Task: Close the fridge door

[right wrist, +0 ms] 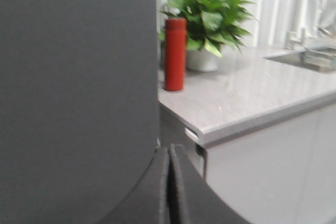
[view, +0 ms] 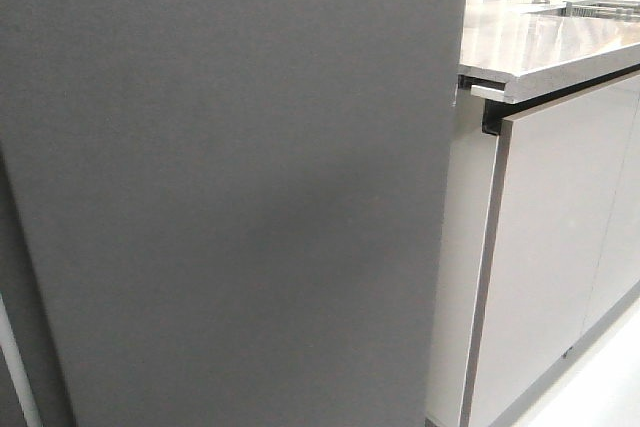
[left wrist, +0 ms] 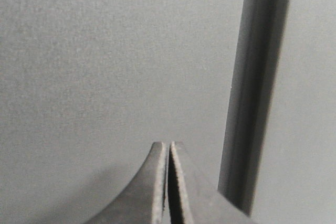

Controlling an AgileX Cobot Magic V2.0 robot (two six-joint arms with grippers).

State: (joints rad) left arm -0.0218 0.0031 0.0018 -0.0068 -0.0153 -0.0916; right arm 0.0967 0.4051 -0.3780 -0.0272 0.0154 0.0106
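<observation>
The fridge door (view: 240, 187) is a flat matte dark-grey panel that fills most of the front view. At its lower left edge a darker strip and a thin white rim (view: 15, 367) show. Neither gripper shows in the front view. In the left wrist view my left gripper (left wrist: 169, 143) is shut and empty, its tips close to the grey door face (left wrist: 105, 61), with a recessed vertical groove (left wrist: 257, 87) just beside them. In the right wrist view my right gripper (right wrist: 169, 148) is shut and empty, near the door's (right wrist: 73, 77) outer vertical edge.
A grey stone counter (view: 540, 42) over glossy pale-grey cabinet doors (view: 560, 247) adjoins the fridge on the right. On the counter (right wrist: 247, 98) stand a red bottle (right wrist: 175, 53) and a potted plant (right wrist: 207, 19); a sink (right wrist: 310, 59) with a faucet lies farther along.
</observation>
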